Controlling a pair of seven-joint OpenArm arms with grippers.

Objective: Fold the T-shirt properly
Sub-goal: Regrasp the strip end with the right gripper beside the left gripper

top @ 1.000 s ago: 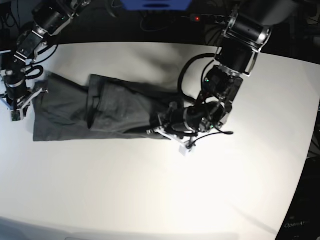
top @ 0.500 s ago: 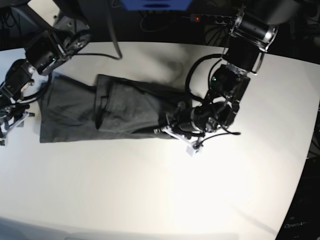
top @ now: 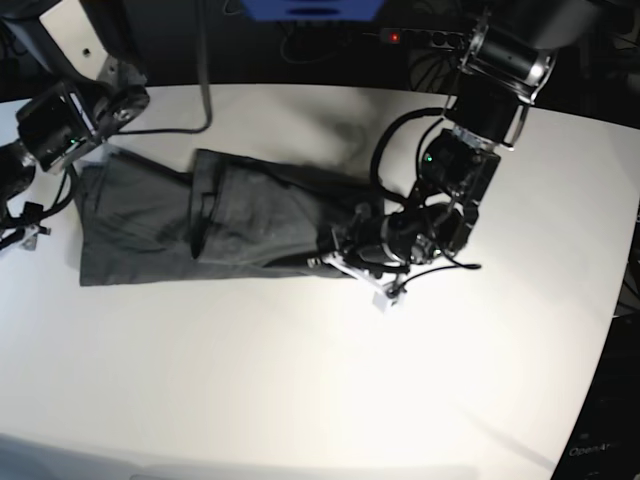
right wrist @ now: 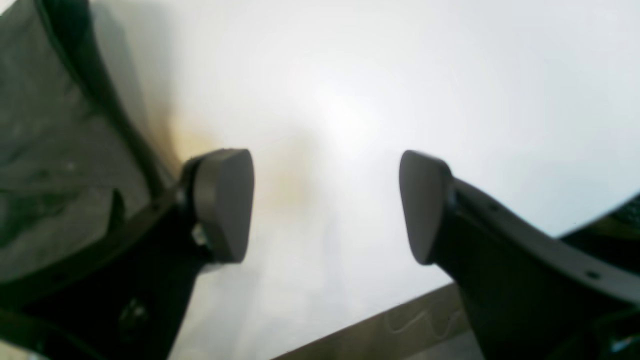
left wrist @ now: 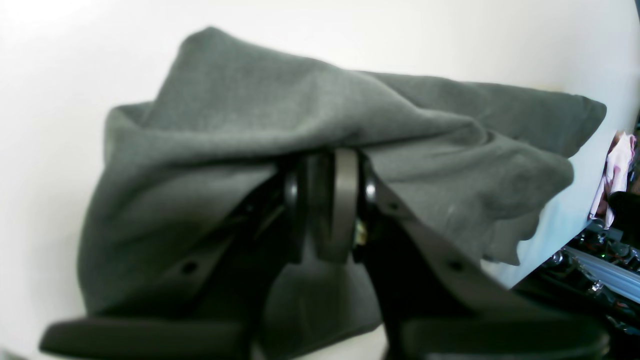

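Observation:
The dark grey T-shirt (top: 200, 215) lies as a long folded band across the white table (top: 300, 380). At its right end my left gripper (top: 335, 255) lies low against the cloth. In the left wrist view the left gripper (left wrist: 330, 200) is shut on a fold of the T-shirt (left wrist: 280, 115), which drapes over the fingers. My right gripper (top: 25, 232) hangs off the shirt's left end. In the right wrist view the right gripper (right wrist: 325, 205) stands open over bare table, with the T-shirt (right wrist: 45, 150) at the left edge of the frame.
The table's edge (right wrist: 380, 320) runs close under the right gripper. A power strip with a red light (top: 400, 37) and a blue object (top: 310, 8) lie behind the table. Something pink (left wrist: 617, 170) shows beyond the table in the left wrist view.
The right gripper has opened and drawn away to the left. The left gripper has kept its grip at the right end.

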